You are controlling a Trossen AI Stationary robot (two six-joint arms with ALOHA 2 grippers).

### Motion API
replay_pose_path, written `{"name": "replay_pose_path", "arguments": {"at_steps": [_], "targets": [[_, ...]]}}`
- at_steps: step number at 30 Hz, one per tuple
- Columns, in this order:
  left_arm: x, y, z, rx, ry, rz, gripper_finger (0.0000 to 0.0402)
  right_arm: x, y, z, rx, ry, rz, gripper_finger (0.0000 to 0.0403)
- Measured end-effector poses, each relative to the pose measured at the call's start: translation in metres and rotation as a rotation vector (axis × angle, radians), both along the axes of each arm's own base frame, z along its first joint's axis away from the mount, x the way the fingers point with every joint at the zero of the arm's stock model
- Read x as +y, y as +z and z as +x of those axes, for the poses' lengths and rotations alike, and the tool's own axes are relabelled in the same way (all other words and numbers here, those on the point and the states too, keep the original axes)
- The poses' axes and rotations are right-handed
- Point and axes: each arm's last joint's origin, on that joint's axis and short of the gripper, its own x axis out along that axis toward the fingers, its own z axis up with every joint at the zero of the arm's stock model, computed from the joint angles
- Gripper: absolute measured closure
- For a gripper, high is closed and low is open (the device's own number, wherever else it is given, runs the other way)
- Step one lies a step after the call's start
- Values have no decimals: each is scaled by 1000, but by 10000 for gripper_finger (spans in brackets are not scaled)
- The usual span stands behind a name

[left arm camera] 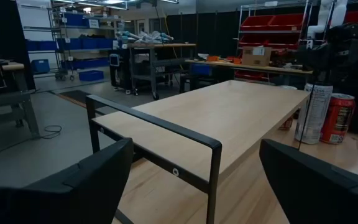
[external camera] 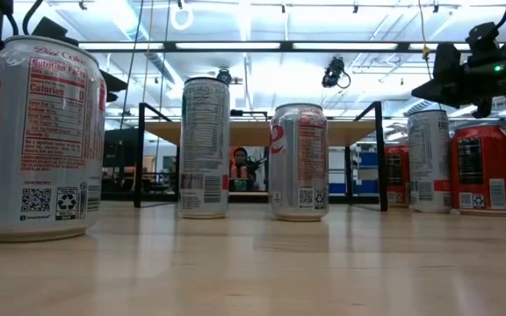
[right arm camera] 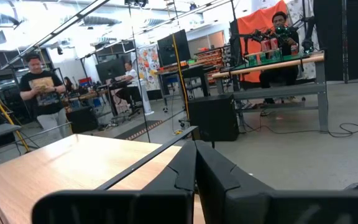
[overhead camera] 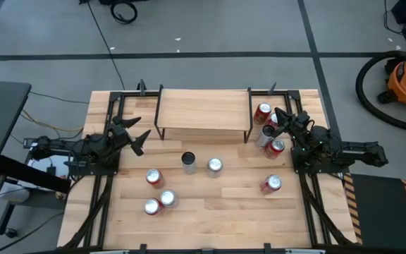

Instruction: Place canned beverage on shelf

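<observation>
The shelf [overhead camera: 203, 113], a light-wood board on black legs, stands at the table's far middle with nothing on it; it also shows as the shelf [left arm camera: 229, 118] and the shelf [right arm camera: 73, 162]. Several cans stand upright on the tabletop: a tall dark-topped can [overhead camera: 188, 161] and a silver can [overhead camera: 215, 166] in the middle, three cans [overhead camera: 159, 194] at the near left, and a red can [overhead camera: 271, 183] at the right. My left gripper [overhead camera: 138, 134] is open, level, beside the shelf's left end. My right gripper [overhead camera: 282, 115] is shut, beside the shelf's right end, over a cluster of cans [overhead camera: 268, 130].
Black frame rails [overhead camera: 108, 106] run along the table's left and right sides. The cluster of red and silver cans [left arm camera: 325, 115] crowds the right end of the shelf. People stand in the room beyond the table [right arm camera: 42, 93]. Bare tabletop [overhead camera: 217, 212] lies at the near middle.
</observation>
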Motion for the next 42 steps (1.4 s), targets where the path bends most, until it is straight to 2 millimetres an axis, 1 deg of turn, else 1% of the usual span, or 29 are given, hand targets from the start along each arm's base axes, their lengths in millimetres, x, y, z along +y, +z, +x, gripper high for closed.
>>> {"name": "replay_pose_path", "arguments": {"at_steps": [35, 42], "targets": [[0, 0, 0, 1, 0, 2, 40, 0, 0, 0, 0, 0, 0, 387], [0, 2, 0, -72, -5, -67, 40, 0, 0, 0, 0, 0, 0, 387]]}}
